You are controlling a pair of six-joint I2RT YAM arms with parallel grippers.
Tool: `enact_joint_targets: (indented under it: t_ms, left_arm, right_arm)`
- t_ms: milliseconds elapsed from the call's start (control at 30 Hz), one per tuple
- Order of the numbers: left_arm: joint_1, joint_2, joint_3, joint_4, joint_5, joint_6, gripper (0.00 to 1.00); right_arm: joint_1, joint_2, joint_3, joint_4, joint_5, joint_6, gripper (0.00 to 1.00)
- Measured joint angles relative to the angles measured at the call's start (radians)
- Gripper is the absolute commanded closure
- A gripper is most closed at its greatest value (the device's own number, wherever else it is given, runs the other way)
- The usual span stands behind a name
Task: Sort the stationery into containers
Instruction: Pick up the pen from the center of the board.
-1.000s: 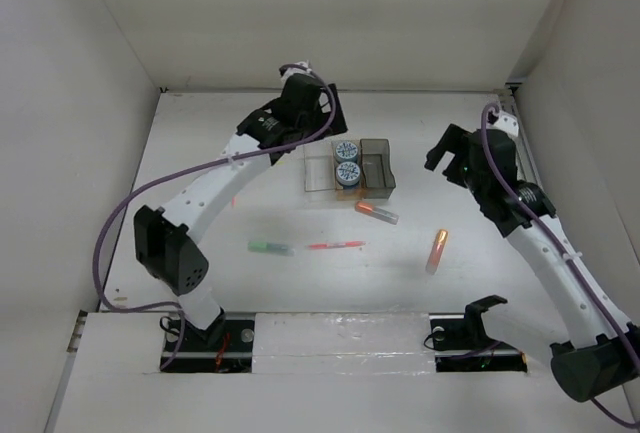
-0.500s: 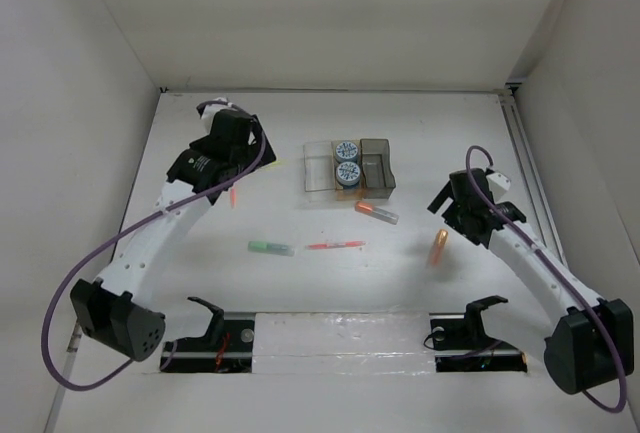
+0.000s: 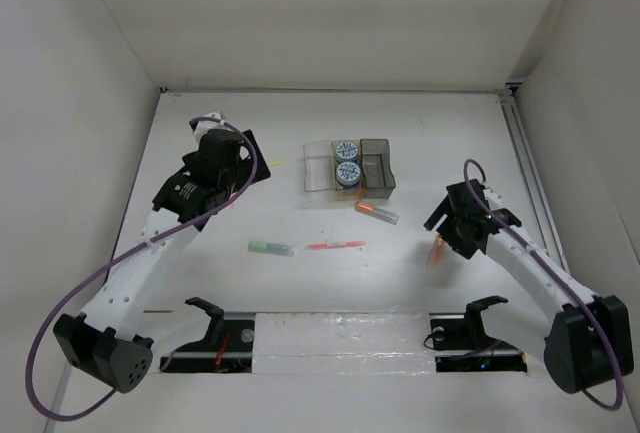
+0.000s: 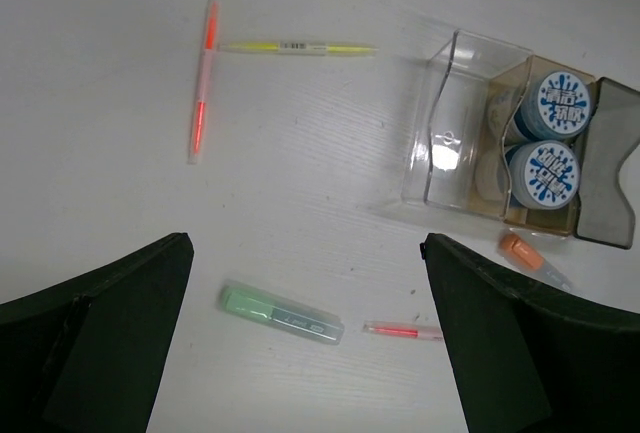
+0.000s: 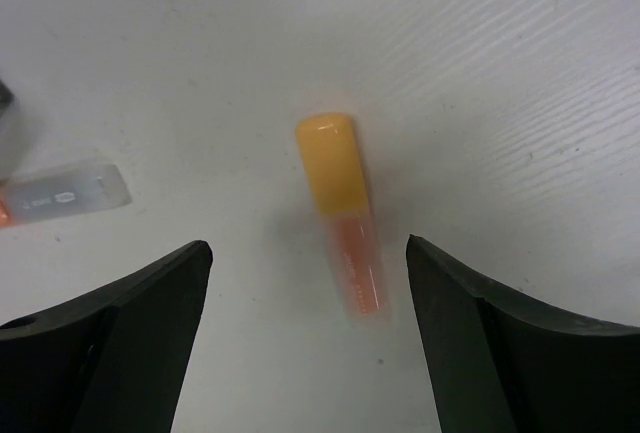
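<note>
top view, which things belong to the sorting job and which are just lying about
Job: three joined translucent plastic bins, two round blue-white rolls, short green marker, two short orange markers, thin red pen, thin orange pen, thin yellow-green pen.
Just there: purple arm cables, two black brackets.

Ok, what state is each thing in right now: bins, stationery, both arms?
Clear plastic bin: empty.
Amber plastic bin: holds two round blue-white rolls.
Smoky grey plastic bin: looks empty.
Short green marker: lying loose.
Thin red pen: lying loose.
Thin orange pen: lying loose.
Thin yellow-green pen: lying loose.
Orange-and-clear marker: loose beside the bins.
All-orange marker: loose between right jaws, ungripped.
Left arm: jaws open, empty.
Right arm: jaws open.
</note>
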Motion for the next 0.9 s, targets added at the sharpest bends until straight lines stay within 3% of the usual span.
enact_joint_targets:
  t_ms: [200,267,567,633,667,700,900]
  left_arm:
    - [0.000,-0.059,0.000,0.012,0.000,0.008,0.00]
    - [0.000,-0.056,0.000,0.013,0.005,0.013,0.00]
    - [0.000,-0.058,-0.001,0.016,0.018,0.032,0.00]
    - [0.000,-0.063,-0.001,0.016,0.015,0.034,0.00]
    - [0.000,-0.066,-0.001,0.016,0.013,0.036,0.00]
    - [0.000,-0.069,-0.002,0.016,0.009,0.038,0.00]
    - [0.000,-0.072,-0.002,0.016,-0.002,0.045,0.00]
  right_arm:
    - [0.008,0.150,-0.011,0.007,-0.052,-0.001,0.26]
    - [0.008,0.158,-0.011,0.011,-0.057,-0.003,0.39]
    - [0.015,0.312,0.036,0.020,-0.077,-0.038,0.47]
    - [0.015,0.351,0.065,0.007,-0.077,-0.057,0.63]
    - [0.015,0.370,0.078,-0.001,-0.077,-0.066,0.76]
    - [0.016,0.387,0.092,-0.010,-0.077,-0.074,1.00]
    - [0.034,0.423,0.135,-0.005,-0.063,-0.090,1.00]
